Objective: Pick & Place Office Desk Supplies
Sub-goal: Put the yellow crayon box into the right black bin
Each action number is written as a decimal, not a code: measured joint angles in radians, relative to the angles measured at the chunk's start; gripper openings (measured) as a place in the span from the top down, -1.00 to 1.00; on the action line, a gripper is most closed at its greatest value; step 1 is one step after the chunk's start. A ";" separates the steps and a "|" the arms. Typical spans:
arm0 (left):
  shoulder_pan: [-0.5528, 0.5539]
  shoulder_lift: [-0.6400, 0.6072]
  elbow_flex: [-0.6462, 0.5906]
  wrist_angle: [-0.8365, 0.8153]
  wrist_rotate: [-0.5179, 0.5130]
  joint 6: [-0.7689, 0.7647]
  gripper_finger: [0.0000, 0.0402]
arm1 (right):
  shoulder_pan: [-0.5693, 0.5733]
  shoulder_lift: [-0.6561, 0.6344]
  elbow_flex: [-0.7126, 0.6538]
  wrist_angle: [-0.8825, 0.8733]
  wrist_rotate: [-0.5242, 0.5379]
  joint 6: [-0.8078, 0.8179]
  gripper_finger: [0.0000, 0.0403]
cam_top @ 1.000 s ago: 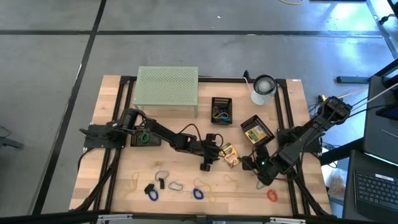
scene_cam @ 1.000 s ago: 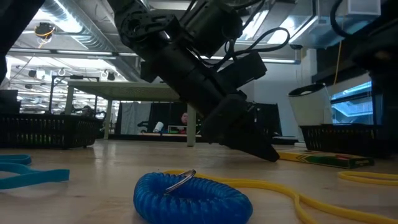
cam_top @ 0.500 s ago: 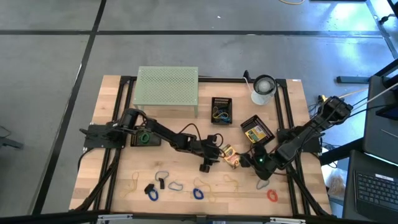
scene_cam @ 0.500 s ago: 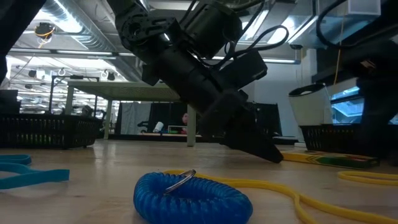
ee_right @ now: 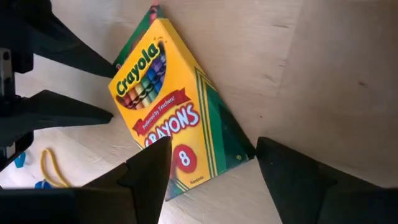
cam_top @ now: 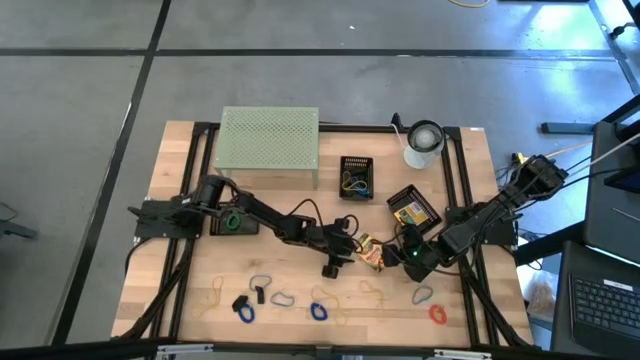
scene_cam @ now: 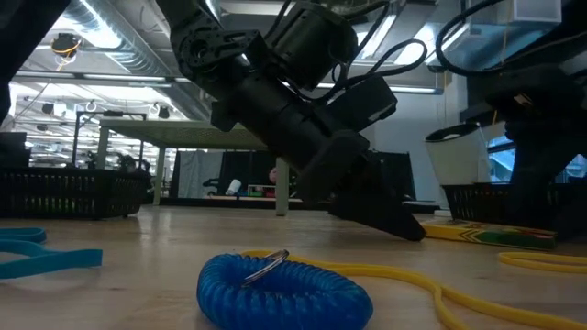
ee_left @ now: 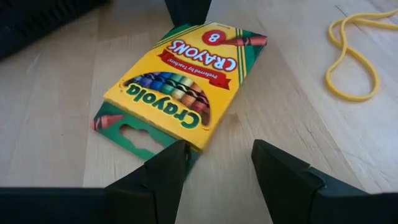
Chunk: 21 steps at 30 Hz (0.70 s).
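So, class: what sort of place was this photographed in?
Probably a robotics lab or workshop: a wooden table on a concrete floor, long benches and ceiling ducting behind, and a computer keyboard beside the rig.

A pale-green mesh stand (cam_top: 268, 139) sits at the worktop's (cam_top: 180, 150) far edge; a white bin (cam_top: 423, 144) stands well apart.

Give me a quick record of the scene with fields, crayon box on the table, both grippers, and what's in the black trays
crayon box: flat on the wooden table, between both grippers
left gripper: fingers open, facing one end of the box, not gripping it
right gripper: fingers open, facing the opposite end
square black tray: coloured bands inside
angled black tray: second crayon box
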 joint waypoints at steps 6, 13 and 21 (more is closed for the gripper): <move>0.000 0.000 -0.001 0.002 -0.002 0.000 0.08 | -0.014 0.002 -0.003 0.054 0.002 -0.066 -0.20; 0.001 0.000 0.002 -0.021 0.001 -0.011 0.08 | -0.017 0.006 -0.004 0.086 0.025 -0.112 -0.20; 0.001 0.000 0.001 -0.015 0.001 -0.023 0.08 | -0.016 0.005 -0.004 0.133 0.016 -0.177 -0.20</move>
